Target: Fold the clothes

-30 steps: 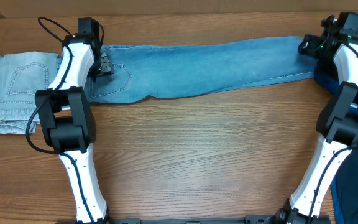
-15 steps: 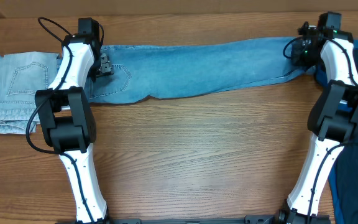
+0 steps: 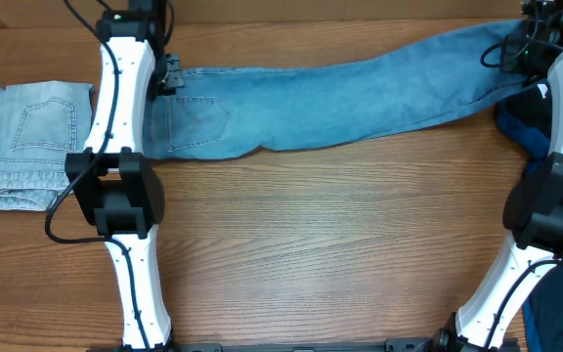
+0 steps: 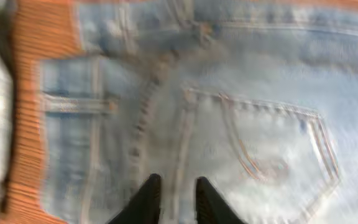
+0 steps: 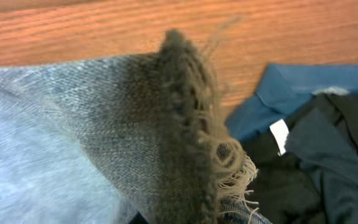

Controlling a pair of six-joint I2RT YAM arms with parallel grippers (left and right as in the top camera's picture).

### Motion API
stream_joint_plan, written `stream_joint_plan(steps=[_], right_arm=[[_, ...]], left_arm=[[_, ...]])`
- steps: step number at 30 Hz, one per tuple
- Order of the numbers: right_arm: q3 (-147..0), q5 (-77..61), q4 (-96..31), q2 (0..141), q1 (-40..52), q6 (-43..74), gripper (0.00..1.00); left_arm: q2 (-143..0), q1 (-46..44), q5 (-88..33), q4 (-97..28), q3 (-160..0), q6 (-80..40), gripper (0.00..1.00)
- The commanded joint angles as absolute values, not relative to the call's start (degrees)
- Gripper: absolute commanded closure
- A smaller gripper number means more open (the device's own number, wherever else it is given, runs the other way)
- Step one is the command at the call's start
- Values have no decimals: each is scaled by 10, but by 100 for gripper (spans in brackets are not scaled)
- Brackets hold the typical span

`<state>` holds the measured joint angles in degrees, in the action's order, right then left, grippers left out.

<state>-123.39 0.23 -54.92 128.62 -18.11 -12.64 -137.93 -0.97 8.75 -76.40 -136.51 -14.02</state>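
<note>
Jeans (image 3: 311, 98) lie long-axis left-to-right across the far side of the surface (image 3: 311, 235) — left tool (image 3: 169, 73) hovering empty above the waist end, right tool (image 3: 512, 51) apparently clamped on the frayed hem (image 5: 191, 124), its fingers hidden — one arm per end.

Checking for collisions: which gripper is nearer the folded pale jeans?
Left. The left gripper sits just up-right of the folded pale jeans; the right gripper is far across the table, at the hem of the long jeans.
</note>
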Motion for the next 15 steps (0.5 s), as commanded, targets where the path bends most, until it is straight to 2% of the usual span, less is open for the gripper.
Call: stream_joint_plan(steps=[1, 5, 9, 15], right_arm=[[-1238, 43, -562, 1273, -191, -120, 96], [-1238, 65, -600, 1270, -225, -119, 96], [-1239, 74, -583, 1254, -232, -138, 96], [-1239, 37, -601, 1226, -176, -114, 96]], left_arm=[[-1380, -12, 29, -795, -1379, -139, 84], [-1380, -12, 29, -817, -1379, -139, 84], [-1375, -12, 29, -825, -1379, -139, 87], [-1322, -12, -16, -810, -1379, -139, 85]])
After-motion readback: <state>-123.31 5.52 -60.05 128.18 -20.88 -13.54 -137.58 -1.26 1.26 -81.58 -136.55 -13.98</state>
